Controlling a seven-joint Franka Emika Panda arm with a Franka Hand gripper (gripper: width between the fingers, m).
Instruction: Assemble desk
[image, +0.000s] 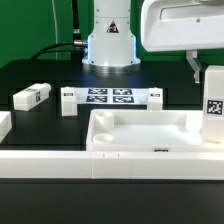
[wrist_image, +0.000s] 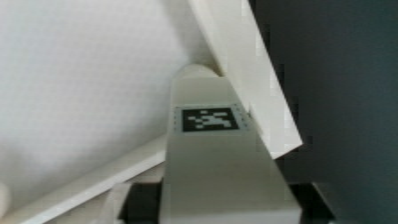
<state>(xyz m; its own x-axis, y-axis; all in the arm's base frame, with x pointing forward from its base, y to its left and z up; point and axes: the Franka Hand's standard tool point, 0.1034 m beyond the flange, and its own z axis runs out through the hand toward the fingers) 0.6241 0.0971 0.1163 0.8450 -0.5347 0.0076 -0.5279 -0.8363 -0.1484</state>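
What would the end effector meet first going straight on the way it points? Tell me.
The end effector grips a leg that leads; the leg would likely meet the desk top near a rimmed corner. The gap between them is unclear.

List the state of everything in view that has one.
gripper: shut on held leg.
held leg: upright, at a corner of the top, on the exterior view's right.
top: flat on the table, hollow side up.
loose leg: lying down, apart from the top.
marker board: flat on the table.
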